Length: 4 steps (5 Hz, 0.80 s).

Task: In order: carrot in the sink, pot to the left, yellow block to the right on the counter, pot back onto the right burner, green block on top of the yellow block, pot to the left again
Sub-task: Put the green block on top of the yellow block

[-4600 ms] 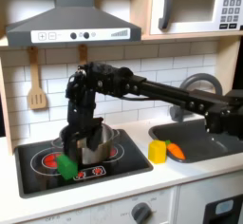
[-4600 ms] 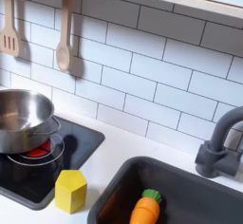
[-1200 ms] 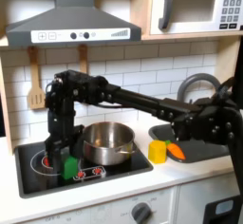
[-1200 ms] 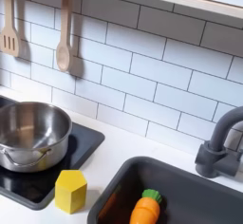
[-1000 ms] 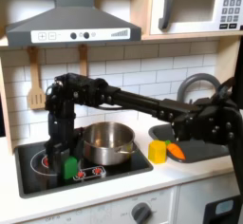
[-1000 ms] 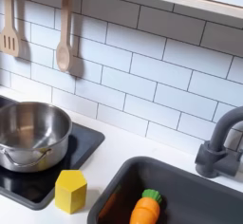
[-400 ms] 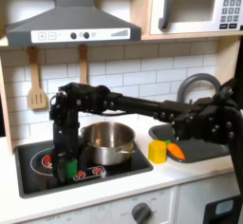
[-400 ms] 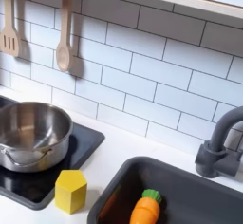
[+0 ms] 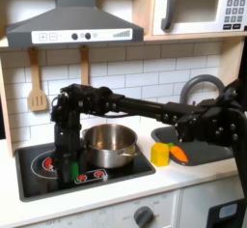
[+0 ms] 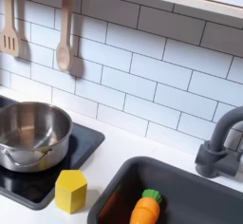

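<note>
Gripper (image 9: 66,167) lowered onto the black cooktop (image 9: 39,174) in the first exterior view, fingers pointing down at the green block (image 9: 69,171). Block sitting right at the fingertips, a sliver of green showing on the first exterior view's right of the dark fingers. Cannot tell whether the fingers are spread or pressed on the block: too dark and small to read.

Pot (image 9: 109,146) just beside the fingers, on the first exterior view's right, standing on the cooktop over the red burner rings (image 9: 113,160); in the second exterior view the pot (image 10: 30,135) at the left edge on the black panel, upright, nothing visible inside.

Yellow block (image 9: 159,154) well apart from the fingers, past the pot on the first exterior view's right, resting on the cream counter (image 9: 106,198) between cooktop and sink (image 9: 207,150). In the second exterior view, yellow block (image 10: 70,191) just beside the cooktop's corner and near the sink rim (image 10: 114,187).

Carrot (image 9: 178,154) farther still from the fingers, lying in the sink; in the second exterior view, carrot (image 10: 144,209) against the basin's near wall, green top pointing toward the faucet (image 10: 222,144).
</note>
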### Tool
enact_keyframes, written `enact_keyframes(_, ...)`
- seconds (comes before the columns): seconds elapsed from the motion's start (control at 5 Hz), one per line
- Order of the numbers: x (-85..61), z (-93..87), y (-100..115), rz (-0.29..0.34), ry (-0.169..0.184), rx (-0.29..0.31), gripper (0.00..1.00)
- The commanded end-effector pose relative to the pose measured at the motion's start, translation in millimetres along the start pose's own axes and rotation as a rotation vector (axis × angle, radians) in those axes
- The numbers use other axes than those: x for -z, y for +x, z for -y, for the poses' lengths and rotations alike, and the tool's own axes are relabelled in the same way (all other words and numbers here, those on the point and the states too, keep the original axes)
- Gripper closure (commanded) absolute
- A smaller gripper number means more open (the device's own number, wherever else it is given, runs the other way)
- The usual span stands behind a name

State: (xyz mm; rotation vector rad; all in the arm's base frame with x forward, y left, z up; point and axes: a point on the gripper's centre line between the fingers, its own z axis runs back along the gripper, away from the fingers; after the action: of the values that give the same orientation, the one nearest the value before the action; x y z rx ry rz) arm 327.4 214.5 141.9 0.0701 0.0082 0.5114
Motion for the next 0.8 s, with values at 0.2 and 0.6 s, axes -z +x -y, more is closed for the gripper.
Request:
enact_keyframes(0.2,-27.4,6.7,7,0.07,-0.02,0.001,1.0)
enact_keyframes(0.6,-48.2,26.5,5,0.122,-0.057,0.079,1.0)
